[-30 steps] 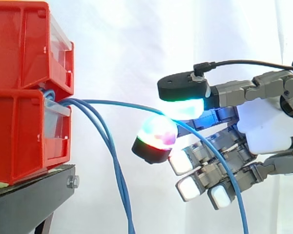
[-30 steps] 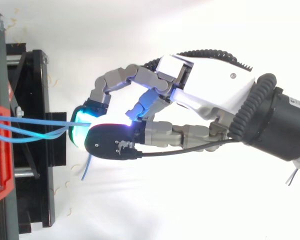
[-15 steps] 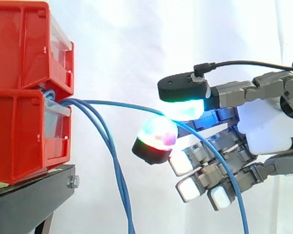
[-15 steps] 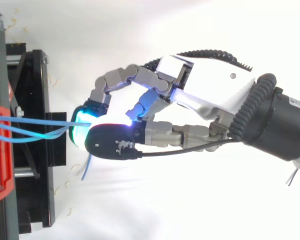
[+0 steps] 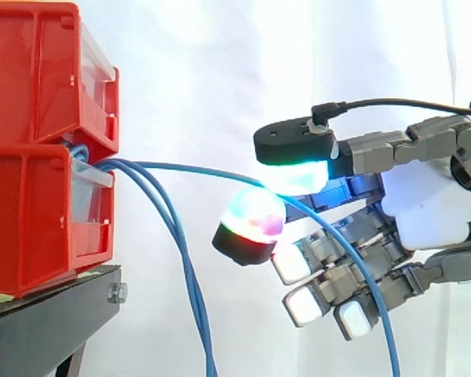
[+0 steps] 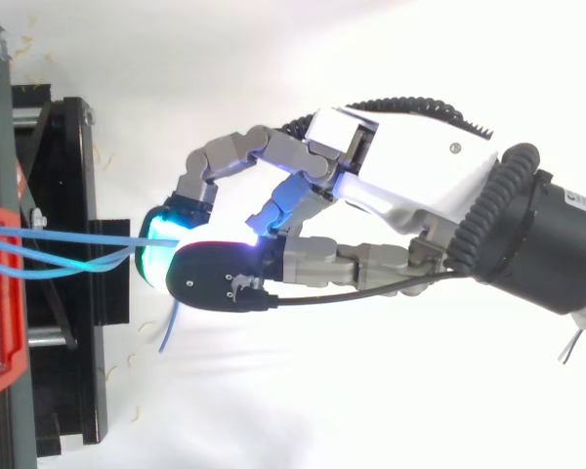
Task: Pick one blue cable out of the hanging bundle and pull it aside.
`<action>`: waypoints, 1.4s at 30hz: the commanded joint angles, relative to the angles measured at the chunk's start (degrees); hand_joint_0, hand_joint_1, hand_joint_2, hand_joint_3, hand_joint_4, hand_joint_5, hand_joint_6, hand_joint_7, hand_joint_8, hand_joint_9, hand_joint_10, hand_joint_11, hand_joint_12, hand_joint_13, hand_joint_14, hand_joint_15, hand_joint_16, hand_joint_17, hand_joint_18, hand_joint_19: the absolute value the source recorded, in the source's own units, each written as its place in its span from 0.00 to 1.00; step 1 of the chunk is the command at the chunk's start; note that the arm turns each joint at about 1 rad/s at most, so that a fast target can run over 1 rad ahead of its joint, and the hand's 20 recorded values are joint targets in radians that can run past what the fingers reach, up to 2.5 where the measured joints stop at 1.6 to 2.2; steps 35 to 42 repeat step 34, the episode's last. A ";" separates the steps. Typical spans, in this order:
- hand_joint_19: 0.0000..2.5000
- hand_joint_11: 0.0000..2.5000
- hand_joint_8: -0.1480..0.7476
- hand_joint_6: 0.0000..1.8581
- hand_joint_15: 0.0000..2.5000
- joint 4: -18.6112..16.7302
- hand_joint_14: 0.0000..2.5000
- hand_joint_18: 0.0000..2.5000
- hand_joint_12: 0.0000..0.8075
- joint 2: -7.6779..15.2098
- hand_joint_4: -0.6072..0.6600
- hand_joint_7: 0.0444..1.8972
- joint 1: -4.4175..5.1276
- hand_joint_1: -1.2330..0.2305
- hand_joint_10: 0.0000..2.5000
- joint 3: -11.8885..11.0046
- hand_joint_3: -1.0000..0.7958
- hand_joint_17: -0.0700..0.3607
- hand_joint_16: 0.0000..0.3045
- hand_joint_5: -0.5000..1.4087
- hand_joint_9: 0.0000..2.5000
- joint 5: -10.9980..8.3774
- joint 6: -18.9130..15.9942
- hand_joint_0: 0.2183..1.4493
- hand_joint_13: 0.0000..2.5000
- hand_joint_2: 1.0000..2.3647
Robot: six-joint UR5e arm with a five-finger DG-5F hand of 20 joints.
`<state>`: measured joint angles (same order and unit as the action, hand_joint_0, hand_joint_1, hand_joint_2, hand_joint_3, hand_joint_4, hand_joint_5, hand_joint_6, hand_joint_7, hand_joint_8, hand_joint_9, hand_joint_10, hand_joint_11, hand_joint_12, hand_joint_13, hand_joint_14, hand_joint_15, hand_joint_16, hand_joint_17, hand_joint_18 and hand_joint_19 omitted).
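Observation:
Several blue cables (image 5: 169,216) come out of the gap between two stacked red bins (image 5: 39,149) and droop down. One blue cable (image 5: 196,167) is drawn out to the right, away from the others, and runs between two glowing pads (image 5: 294,174) of my hand (image 5: 428,204). Past the pinch it falls in an arc toward the bottom right. In the top view the same cable (image 6: 78,238) stretches from the bin edge to the hand (image 6: 400,195), where the cyan pad (image 6: 158,249) and the thumb close on it.
The bins sit on a black stand (image 5: 47,318) at the left, seen from above as a black frame (image 6: 73,283). A white curtain fills the background. The loose cables hang between the stand and my hand.

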<state>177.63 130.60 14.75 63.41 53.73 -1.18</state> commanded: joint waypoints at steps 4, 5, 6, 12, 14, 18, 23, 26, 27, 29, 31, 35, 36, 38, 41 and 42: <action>0.27 0.09 0.53 0.47 0.19 0.00 0.01 0.36 0.60 0.00 0.44 0.54 0.02 0.36 0.00 0.05 0.52 0.57 0.26 0.25 0.47 -0.03 -0.05 0.20 0.38 0.33; 0.28 0.09 0.54 0.47 0.19 0.00 0.01 0.36 0.60 0.00 0.44 0.54 0.02 0.36 0.00 -0.04 0.52 0.57 0.25 0.25 0.47 0.05 0.04 0.20 0.38 0.33; 0.28 0.09 0.53 0.47 0.19 0.00 0.01 0.36 0.60 0.00 0.44 0.54 0.02 0.36 0.00 0.05 0.52 0.57 0.25 0.25 0.47 -0.03 0.04 0.20 0.38 0.32; 0.28 0.09 0.53 0.47 0.19 0.00 0.01 0.36 0.60 0.00 0.44 0.54 0.02 0.36 0.00 0.05 0.52 0.57 0.25 0.25 0.46 -0.03 -0.05 0.20 0.38 0.33; 0.28 0.09 0.53 0.47 0.19 0.00 0.01 0.36 0.60 0.00 0.44 0.54 -0.07 0.36 0.00 0.05 0.52 0.57 0.25 0.25 0.47 -0.03 0.04 0.20 0.38 0.33; 0.28 0.09 0.53 0.47 0.19 0.00 0.01 0.36 0.60 0.00 0.44 0.54 0.02 0.36 0.00 0.05 0.53 0.57 0.25 0.25 0.46 -0.03 0.04 0.20 0.38 0.32; 0.27 0.09 0.53 0.47 0.19 0.00 0.01 0.36 0.60 0.00 0.44 0.54 0.02 0.36 0.00 0.14 0.52 0.57 0.25 0.24 0.47 -0.03 0.04 0.21 0.38 0.32; 0.28 0.09 0.53 0.47 0.19 0.00 0.01 0.36 0.60 0.00 0.44 0.54 0.02 0.36 0.00 0.14 0.53 0.57 0.25 0.24 0.47 0.05 0.04 0.21 0.38 0.31; 0.28 0.09 0.53 0.47 0.19 0.00 0.01 0.36 0.60 0.00 0.44 0.54 0.02 0.36 0.00 0.14 0.53 0.57 0.25 0.24 0.47 0.05 -0.05 0.21 0.38 0.31; 0.28 0.09 0.53 0.47 0.19 0.00 0.01 0.36 0.60 0.00 0.44 0.54 0.02 0.35 0.00 0.14 0.53 0.57 0.25 0.24 0.47 -0.03 0.04 0.21 0.38 0.31; 0.28 0.09 0.54 0.47 0.19 0.00 0.01 0.36 0.61 0.00 0.44 0.54 0.02 0.36 0.00 0.14 0.53 0.57 0.25 0.24 0.47 -0.03 -0.05 0.21 0.38 0.31; 0.28 0.09 0.53 0.47 0.19 0.00 0.01 0.36 0.60 0.00 0.44 0.54 0.02 0.36 0.00 0.14 0.53 0.57 0.25 0.24 0.47 0.14 -0.05 0.21 0.38 0.31; 0.28 0.09 0.53 0.47 0.19 0.00 0.01 0.36 0.60 0.00 0.44 0.54 0.02 0.36 0.00 0.14 0.53 0.57 0.25 0.24 0.47 0.14 -0.05 0.21 0.38 0.31; 0.28 0.09 0.53 0.47 0.19 0.00 0.01 0.36 0.60 0.00 0.44 0.54 0.02 0.36 0.00 0.14 0.53 0.57 0.25 0.24 0.47 0.14 -0.05 0.21 0.38 0.31; 0.28 0.09 0.53 0.47 0.19 0.00 0.01 0.36 0.60 0.00 0.44 0.54 0.02 0.36 0.00 0.14 0.53 0.57 0.25 0.24 0.47 0.14 -0.05 0.21 0.38 0.31; 0.28 0.09 0.53 0.47 0.19 0.00 0.01 0.36 0.60 0.00 0.44 0.54 0.02 0.36 0.00 0.14 0.53 0.57 0.25 0.24 0.47 0.14 -0.05 0.21 0.38 0.31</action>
